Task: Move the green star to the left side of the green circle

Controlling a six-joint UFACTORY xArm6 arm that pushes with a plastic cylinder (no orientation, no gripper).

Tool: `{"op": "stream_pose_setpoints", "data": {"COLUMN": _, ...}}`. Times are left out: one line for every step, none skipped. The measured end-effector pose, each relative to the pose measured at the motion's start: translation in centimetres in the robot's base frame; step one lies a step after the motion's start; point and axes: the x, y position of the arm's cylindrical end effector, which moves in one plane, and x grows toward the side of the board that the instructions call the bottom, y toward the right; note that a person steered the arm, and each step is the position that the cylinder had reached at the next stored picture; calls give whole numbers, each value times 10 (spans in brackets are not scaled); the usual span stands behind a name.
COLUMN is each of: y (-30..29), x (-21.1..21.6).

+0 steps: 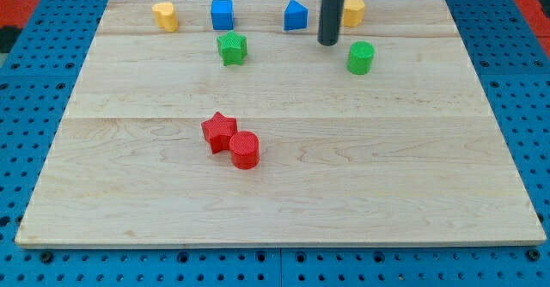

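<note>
The green star point(231, 48) lies near the view's top, left of centre. The green circle point(361, 58) lies to its right, well apart from it. My tip point(328, 42) is between them, just up and left of the green circle and not touching either block. The dark rod rises out of the view's top.
A yellow block point(166, 16), a blue cube point(223, 15), a blue pointed block point(296, 16) and a yellow block point(353, 11) partly behind the rod line the board's top edge. A red star point(219, 132) and red circle point(244, 149) touch near the middle. The wooden board point(284, 210) lies on blue pegboard.
</note>
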Motion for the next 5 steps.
{"op": "stream_pose_setpoints", "data": {"y": -48, "x": -9}}
{"op": "stream_pose_setpoints", "data": {"y": -62, "x": -16}}
{"op": "stream_pose_setpoints", "data": {"y": -102, "x": -10}}
{"op": "stream_pose_setpoints", "data": {"y": -138, "x": -11}}
{"op": "stream_pose_setpoints", "data": {"y": -141, "x": -4}}
